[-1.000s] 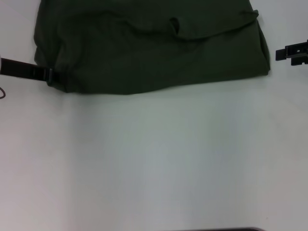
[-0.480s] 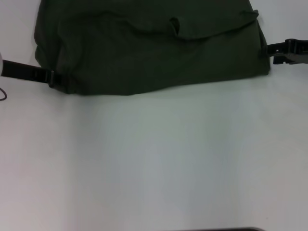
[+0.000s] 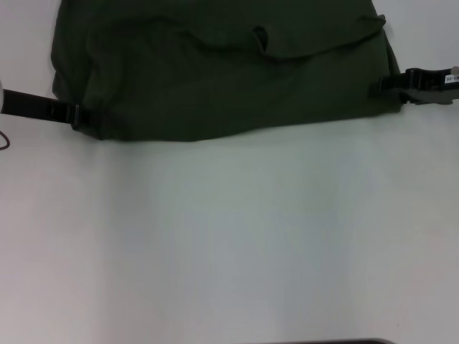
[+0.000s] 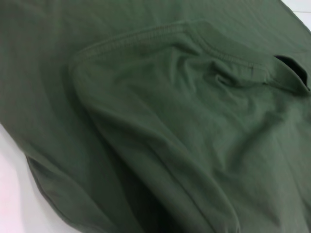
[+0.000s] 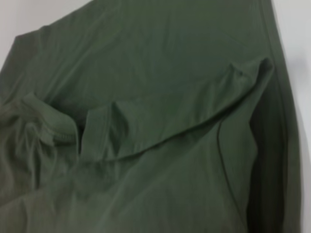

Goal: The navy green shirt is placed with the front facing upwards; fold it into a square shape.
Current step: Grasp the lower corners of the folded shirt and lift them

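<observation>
The navy green shirt (image 3: 215,79) lies folded across the far part of the white table, its back side up, with a folded-in sleeve and the collar showing near its middle. My left gripper (image 3: 74,115) comes in low from the left and meets the shirt's near-left corner. My right gripper (image 3: 376,87) reaches in from the right and overlaps the shirt's right edge near its lower corner. The left wrist view is filled with the shirt (image 4: 146,121), showing a stitched hem and creases. The right wrist view shows the shirt (image 5: 146,121) with its folded sleeve and collar.
The bare white table (image 3: 229,236) stretches from the shirt's near hem toward me. A thin dark cable (image 3: 3,137) curls at the left border. A dark strip (image 3: 330,341) runs along the bottom edge of the head view.
My right gripper has moved left from beside the shirt until it overlaps the shirt's right edge. The left gripper has stayed at the near-left corner. The shirt has not shifted.
</observation>
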Action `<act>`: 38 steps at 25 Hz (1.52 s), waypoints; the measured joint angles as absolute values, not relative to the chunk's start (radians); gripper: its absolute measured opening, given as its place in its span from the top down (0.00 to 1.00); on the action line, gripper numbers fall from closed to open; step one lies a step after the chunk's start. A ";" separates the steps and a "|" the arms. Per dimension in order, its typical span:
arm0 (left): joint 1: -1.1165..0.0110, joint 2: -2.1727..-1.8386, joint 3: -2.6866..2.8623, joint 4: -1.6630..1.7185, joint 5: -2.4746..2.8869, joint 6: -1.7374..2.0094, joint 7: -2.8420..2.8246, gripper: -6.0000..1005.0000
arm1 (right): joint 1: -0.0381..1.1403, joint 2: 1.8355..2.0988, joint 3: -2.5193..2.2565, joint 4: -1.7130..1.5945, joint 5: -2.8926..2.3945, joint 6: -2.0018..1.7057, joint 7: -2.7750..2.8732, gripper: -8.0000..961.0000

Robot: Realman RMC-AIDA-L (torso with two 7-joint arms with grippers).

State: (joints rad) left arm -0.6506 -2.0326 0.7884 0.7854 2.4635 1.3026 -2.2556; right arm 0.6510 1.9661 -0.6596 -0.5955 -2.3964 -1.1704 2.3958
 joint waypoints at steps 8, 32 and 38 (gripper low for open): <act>-0.656 -2.033 0.793 0.785 2.463 1.302 -2.256 0.94 | 0.659 1.979 -0.660 -0.570 -2.388 -1.167 2.374 0.27; -0.689 -1.985 0.796 0.776 2.515 1.488 -2.279 0.94 | 0.650 1.934 -0.673 -0.631 -2.402 -1.336 2.365 0.89; -0.690 -1.978 0.793 0.808 2.577 1.658 -2.280 0.94 | 0.614 1.944 -0.686 -0.707 -2.403 -1.529 2.347 0.95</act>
State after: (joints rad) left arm -0.6895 -1.9775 0.7925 0.8078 2.5768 1.6577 -2.2796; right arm 0.6145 1.9435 -0.6855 -0.7068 -2.4033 -1.5285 2.3466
